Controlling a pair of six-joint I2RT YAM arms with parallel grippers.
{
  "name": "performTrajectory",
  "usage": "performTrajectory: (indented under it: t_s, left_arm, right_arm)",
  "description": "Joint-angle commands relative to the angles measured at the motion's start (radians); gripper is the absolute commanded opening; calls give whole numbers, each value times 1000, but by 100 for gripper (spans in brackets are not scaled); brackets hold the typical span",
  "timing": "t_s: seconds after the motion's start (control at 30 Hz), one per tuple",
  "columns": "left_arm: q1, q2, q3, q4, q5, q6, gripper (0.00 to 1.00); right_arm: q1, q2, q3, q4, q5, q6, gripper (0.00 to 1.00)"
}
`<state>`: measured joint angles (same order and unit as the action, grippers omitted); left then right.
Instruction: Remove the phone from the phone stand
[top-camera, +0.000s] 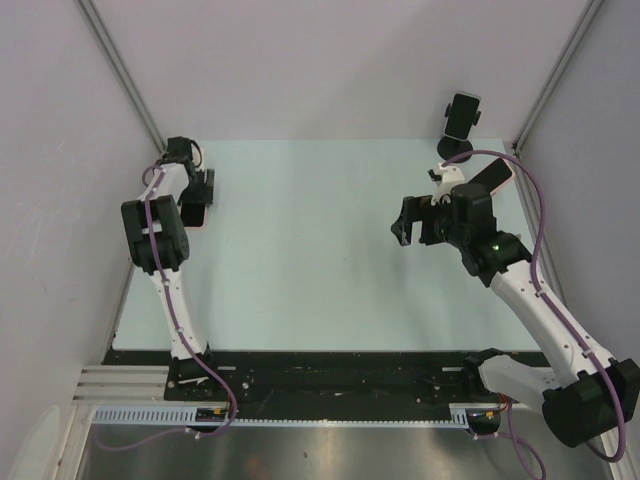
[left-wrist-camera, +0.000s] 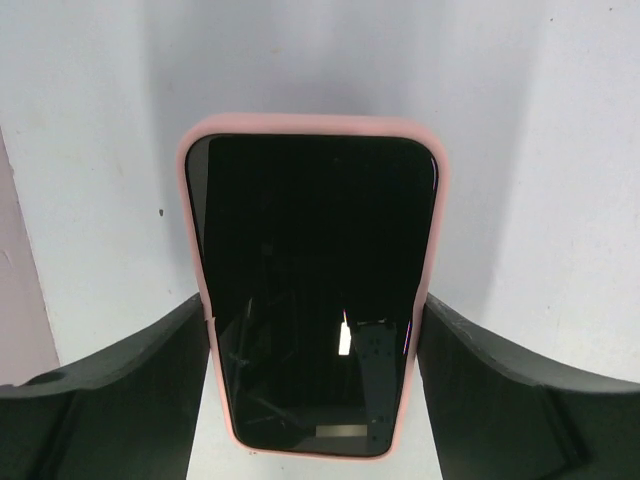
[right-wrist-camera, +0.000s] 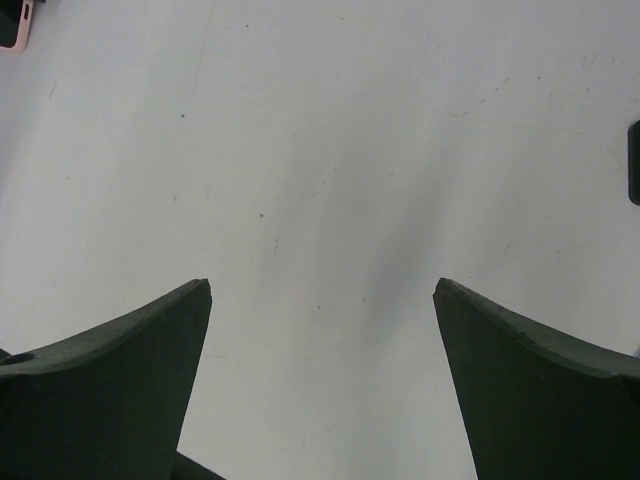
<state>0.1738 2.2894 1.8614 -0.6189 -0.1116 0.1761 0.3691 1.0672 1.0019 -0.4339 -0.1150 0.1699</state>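
Phone (left-wrist-camera: 312, 290) in a pink case, gripped across its width by the left fingers (left-wrist-camera: 150, 370), one touching each long edge. Its long axis runs straight out from the wrist, in line with the fingers, screen toward the camera. It sits at the far-left side of the tabletop (top-camera: 300, 240), well apart from the phone stand (top-camera: 461, 118) at the far-right corner, whose cradle holds a phone. Whether the gripped phone rests on the tabletop cannot be told. Right fingers (right-wrist-camera: 110, 380) spread wide, holding nothing, nearer the stand than the phone
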Motion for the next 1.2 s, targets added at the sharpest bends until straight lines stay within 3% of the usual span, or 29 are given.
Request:
performTrajectory:
  t_s: [0.0, 0.43, 0.63, 0.93, 1.17]
  left_arm:
    - [10, 21, 65, -10, -14, 102, 27]
    - [12, 47, 70, -22, 0, 105, 79]
    - [20, 53, 67, -21, 38, 99, 97]
    - [26, -36, 51, -22, 101, 57, 100]
    - [23, -285, 32, -21, 184, -30, 100]
  right_arm:
    - [-4, 16, 1, 50, -12, -18, 99]
    - [-2, -4, -5, 40, 11, -18, 99]
    - [-4, -38, -5, 18, 31, -18, 99]
    - [-7, -113, -5, -12, 92, -18, 100]
    - [-93, -203, -5, -54, 161, 8, 100]
